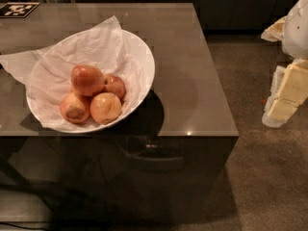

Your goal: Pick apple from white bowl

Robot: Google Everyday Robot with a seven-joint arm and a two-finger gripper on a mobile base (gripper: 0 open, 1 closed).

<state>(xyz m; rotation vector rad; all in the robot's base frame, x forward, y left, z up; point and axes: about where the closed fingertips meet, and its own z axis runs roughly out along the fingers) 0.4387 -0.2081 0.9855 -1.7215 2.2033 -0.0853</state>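
In wide white tissue-lined bowl (144, 69) on glossy brown tabletop (192, 81): glossy orange-red apple (87, 80), evenly coloured, topmost on paler blotchy apples (106, 108). My claw (285, 97) far right, off tabletop; opening: fully open.

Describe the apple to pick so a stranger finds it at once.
On the brown table, with the gripper off to its right, stands a white bowl of four apples. The apple lies on top, back left: the reddest and glossiest.
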